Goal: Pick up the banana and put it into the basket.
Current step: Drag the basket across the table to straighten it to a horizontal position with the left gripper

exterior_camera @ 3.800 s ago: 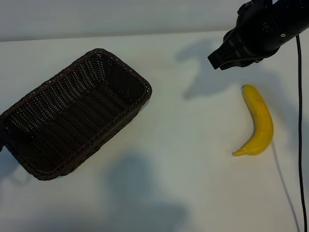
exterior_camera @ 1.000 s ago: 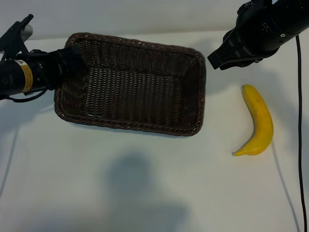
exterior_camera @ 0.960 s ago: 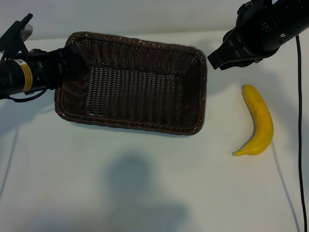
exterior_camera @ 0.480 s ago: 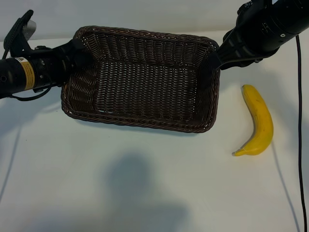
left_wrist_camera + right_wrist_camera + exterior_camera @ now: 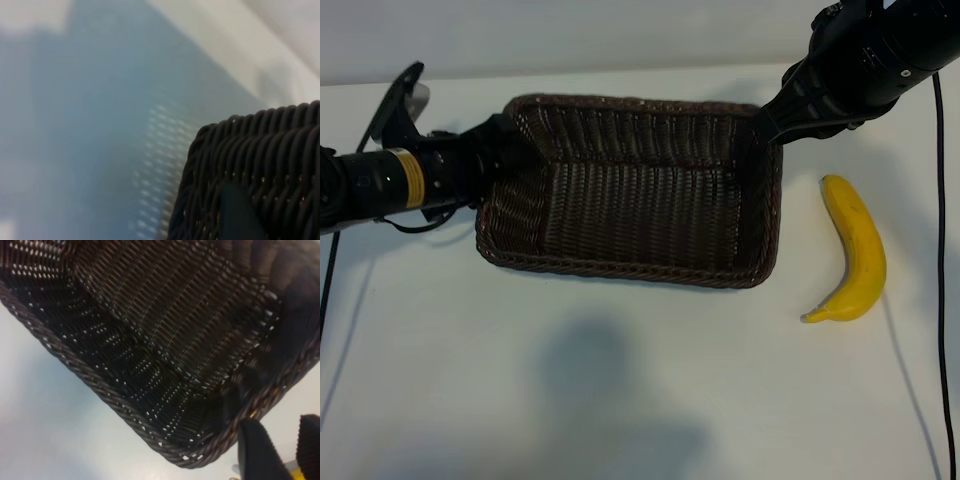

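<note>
Sitting bare, basket [image 5: 635, 200] (banana [image 5: 860, 250] beside)

- You are looking down on a white table [image 5: 620, 400] that fills almost the whole exterior view; its surface is smooth and plain.
- Along the far edge you see a pale grey-white wall [image 5: 570, 35] meeting the tabletop in a straight line.
- Light falls from above: soft grey shadows lie on the table, one large rounded patch [image 5: 585, 370] near you at the middle, fainter ones at the far right.
- A thin black cable [image 5: 942, 300] runs down the right side.
</note>
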{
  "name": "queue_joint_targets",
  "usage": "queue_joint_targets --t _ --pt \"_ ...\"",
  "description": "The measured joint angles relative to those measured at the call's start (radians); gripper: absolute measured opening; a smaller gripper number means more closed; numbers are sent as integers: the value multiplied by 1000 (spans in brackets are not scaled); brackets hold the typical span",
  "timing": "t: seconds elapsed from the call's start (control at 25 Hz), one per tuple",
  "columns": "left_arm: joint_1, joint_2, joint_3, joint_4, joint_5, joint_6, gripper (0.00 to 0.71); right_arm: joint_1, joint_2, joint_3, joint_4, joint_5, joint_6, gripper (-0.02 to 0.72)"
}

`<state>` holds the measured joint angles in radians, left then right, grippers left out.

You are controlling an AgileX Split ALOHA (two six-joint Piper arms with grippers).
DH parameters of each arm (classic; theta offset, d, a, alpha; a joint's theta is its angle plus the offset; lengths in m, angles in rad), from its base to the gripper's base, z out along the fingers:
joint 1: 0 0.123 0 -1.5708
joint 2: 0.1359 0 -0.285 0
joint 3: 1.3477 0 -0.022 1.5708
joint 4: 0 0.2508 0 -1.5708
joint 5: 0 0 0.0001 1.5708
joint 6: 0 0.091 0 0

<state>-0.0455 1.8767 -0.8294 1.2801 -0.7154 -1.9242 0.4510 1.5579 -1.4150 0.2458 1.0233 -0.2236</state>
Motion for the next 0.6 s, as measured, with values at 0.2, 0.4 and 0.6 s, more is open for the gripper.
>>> queue_joint_targets --t 0.2,0.4,0.6 --pt "-19 22 -3 -12 14 3 380 0 0 0 0 0 0 242" --pt "-24 22 -5 -22 24 -2 380 0 0 0 0 0 0 242" --pt "-24 23 -5 -26 -17 -7 516 0 0 0 0 0 1 242"
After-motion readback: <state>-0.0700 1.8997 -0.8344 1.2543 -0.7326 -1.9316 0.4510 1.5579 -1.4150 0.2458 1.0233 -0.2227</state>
